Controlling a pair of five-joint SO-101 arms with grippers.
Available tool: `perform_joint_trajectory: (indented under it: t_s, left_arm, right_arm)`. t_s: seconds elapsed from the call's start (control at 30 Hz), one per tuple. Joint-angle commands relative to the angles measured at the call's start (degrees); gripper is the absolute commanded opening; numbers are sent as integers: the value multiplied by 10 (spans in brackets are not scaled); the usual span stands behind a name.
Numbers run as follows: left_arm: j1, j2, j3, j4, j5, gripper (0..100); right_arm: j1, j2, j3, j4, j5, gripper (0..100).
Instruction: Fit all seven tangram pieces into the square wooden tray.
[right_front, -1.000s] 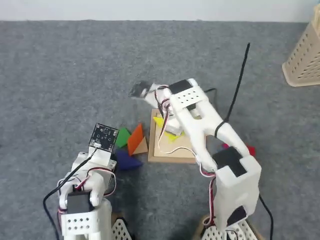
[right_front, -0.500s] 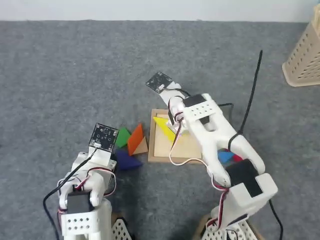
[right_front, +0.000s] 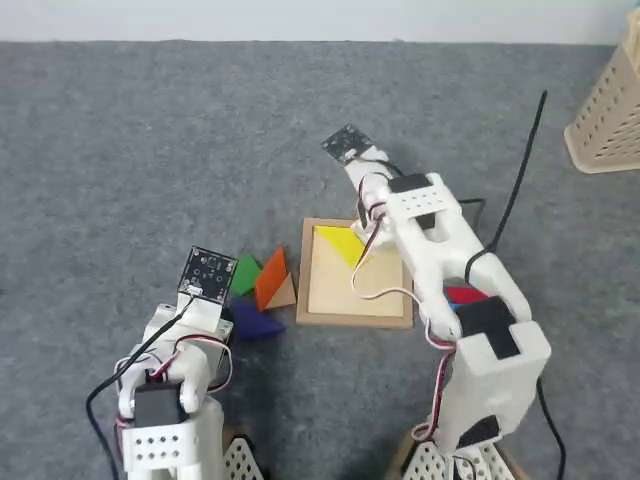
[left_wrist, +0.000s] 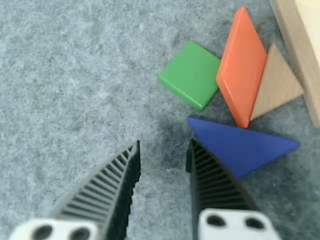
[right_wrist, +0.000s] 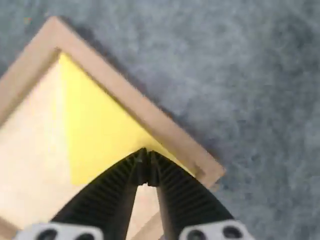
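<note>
Yellow is the one colour inside the tray (right_front: 305, 300): a yellow triangle (right_front: 340, 243) lies flat in the far corner on my left arm's side, its long edge along the far wooden rim. My right gripper (right_wrist: 146, 167) hangs over that triangle near the tray's far rim, its fingers pressed together with nothing between them.

The other pieces lie off the tray on the grey carpet (right_front: 150, 130). Just beyond its left rim sits a cluster — a tan triangle (left_wrist: 275, 85) nearest the rim, an orange diamond (left_wrist: 242, 65) touching it, then a green square (left_wrist: 190, 74), and a blue triangle (left_wrist: 245, 145) on the near side. My left gripper (left_wrist: 162, 150) hovers beside the blue triangle, farther from the tray, fingers a little apart and empty. Beside the tray's right rim a red piece (right_front: 465, 295) shows, partly hidden under my right arm.
</note>
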Motion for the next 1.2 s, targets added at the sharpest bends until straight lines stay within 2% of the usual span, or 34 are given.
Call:
perform_joint_trajectory:
  t_s: [0.0, 0.3, 0.37, 0.5, 0.6, 0.67, 0.97, 1.17]
  left_arm:
    - [2, -11, -3, 3, -1, 150]
    - [2, -11, -3, 3, -1, 150]
    - [2, -11, -3, 3, -1, 150]
    - [2, -11, -3, 3, -1, 150]
    - [2, -11, -3, 3, -1, 150]
    - [2, -11, -3, 3, -1, 150]
    - [2, -11, -3, 3, -1, 150]
    - [2, -11, -3, 3, -1, 150]
  right_arm:
    - [31, 4, -39, 2, 7, 6]
    - [57, -170, -80, 178, -46, 7]
    - [82, -208, -80, 243, -25, 8]
    - [149, -239, -43, 337, 81, 82]
    - [189, -247, 39, 330, 200, 125]
    - [206, -250, 93, 305, 244, 133]
    - [227, -245, 246, 135, 293, 141]
    - [252, -243, 271, 84, 295, 264]
